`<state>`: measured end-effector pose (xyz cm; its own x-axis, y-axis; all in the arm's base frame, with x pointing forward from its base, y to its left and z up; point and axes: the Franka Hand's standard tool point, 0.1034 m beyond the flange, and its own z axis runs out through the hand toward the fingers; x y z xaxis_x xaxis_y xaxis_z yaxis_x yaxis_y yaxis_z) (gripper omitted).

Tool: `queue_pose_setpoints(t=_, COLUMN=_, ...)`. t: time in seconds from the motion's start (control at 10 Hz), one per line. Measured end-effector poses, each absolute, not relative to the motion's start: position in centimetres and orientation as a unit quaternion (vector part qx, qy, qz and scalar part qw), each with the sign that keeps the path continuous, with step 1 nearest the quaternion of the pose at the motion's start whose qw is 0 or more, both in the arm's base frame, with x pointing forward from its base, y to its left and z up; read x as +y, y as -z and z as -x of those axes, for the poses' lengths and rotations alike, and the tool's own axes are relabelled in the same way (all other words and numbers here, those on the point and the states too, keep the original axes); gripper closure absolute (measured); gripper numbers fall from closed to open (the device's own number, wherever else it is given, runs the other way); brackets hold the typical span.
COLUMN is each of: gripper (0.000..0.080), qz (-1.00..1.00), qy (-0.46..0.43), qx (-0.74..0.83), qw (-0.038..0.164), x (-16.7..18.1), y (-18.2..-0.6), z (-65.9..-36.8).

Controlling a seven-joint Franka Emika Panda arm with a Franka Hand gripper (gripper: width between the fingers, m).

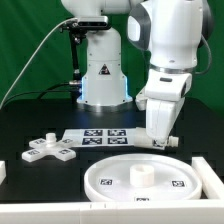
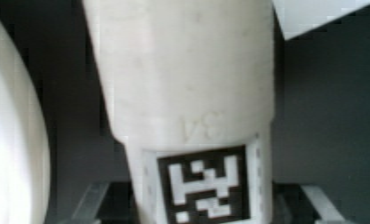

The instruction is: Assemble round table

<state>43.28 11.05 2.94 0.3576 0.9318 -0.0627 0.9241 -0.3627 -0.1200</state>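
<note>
The large round rimmed disc (image 1: 135,178) with its central hub (image 1: 141,172) lies flat at the front of the table. The small cross-shaped piece (image 1: 48,150) lies to the exterior view's left of it. My gripper (image 1: 160,138) hangs low just behind the disc's far right rim. In the wrist view the short thick cylinder (image 2: 182,80) with a square tag (image 2: 208,185) fills the picture and sits between my dark fingers (image 2: 111,202), so the gripper (image 2: 203,205) is shut on it. The disc's rim (image 2: 1,120) shows beside the cylinder. In the exterior view the cylinder is partly hidden by my hand.
The marker board (image 1: 100,137) lies flat behind the disc, its right end next to my gripper. White bars stand at the left edge (image 1: 3,170) and the right edge (image 1: 205,165). The robot's base (image 1: 103,75) stands at the back.
</note>
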Motion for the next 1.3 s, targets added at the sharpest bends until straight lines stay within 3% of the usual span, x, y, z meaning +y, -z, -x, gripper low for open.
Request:
queue_pose_setpoints(t=0.3, gripper=0.0482, qz=0.723, qy=-0.053, qx=-0.688, qw=0.029, x=11.3, y=-3.3, z=-43.0)
queue_pose_setpoints(t=0.5, gripper=0.0482, qz=0.621, qy=-0.052, qx=-0.781, qw=0.041, x=10.8, y=-3.2, z=-42.1)
queue_pose_setpoints(t=1.0, gripper=0.0482, qz=0.503, qy=-0.060, qx=-0.861, qw=0.039, x=9.5, y=-2.7, z=-41.6)
queue_pose_setpoints(t=1.3, gripper=0.0482, qz=0.402, qy=-0.048, qx=-0.913, qw=0.039, x=10.9, y=-2.7, z=-38.7)
